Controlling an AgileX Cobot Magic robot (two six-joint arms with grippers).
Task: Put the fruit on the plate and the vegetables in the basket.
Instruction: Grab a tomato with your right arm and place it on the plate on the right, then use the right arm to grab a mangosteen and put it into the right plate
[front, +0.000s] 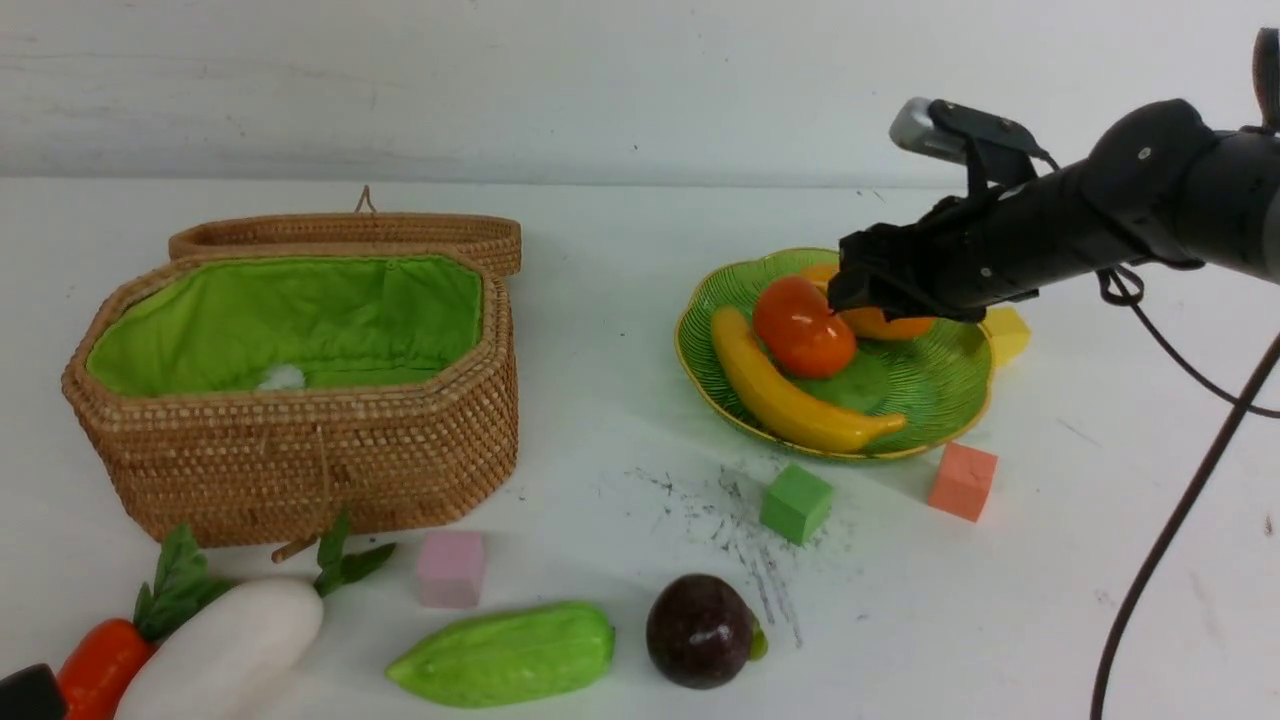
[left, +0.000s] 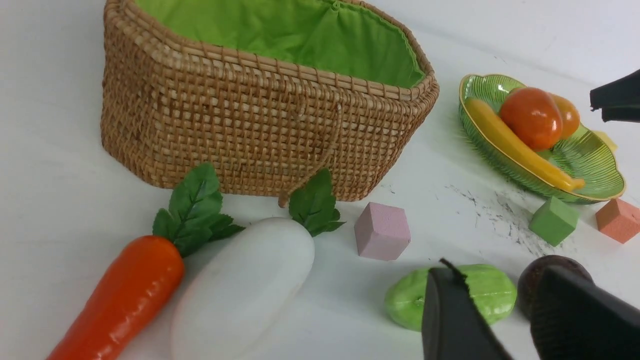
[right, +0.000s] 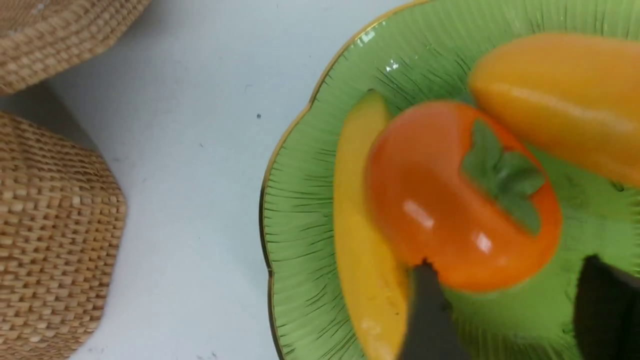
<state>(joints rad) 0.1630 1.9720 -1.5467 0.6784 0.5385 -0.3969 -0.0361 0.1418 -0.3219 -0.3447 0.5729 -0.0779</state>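
The right gripper (right: 510, 300) and its arm cover most of the mango (front: 885, 322) in the front view, and part of a yellow cube (front: 1005, 333) behind the plate (front: 930, 385). The carrot (front: 100, 665) and radish (front: 225, 650) run off the near edge, where a dark object (left: 500, 272) shows only as a black corner. A small white patch inside the basket (front: 300, 460) cannot be made out.

Both grippers have their fingers parted with nothing between them (the right one hangs just over the persimmon (front: 803, 325)). The glossy banana (front: 790, 390), persimmon and mango lie together on the ribbed green plate. The dark mangosteen (front: 700, 630) sits on the table (front: 600, 300) near the front, just beside the ridged gourd (front: 505, 652). Carrot and radish lie side by side before the basket, whose lid (front: 350, 235) is thrown back.

The white table bears dark scuffs by a green cube (front: 796, 503). A pale wall (front: 500, 80) stands behind.
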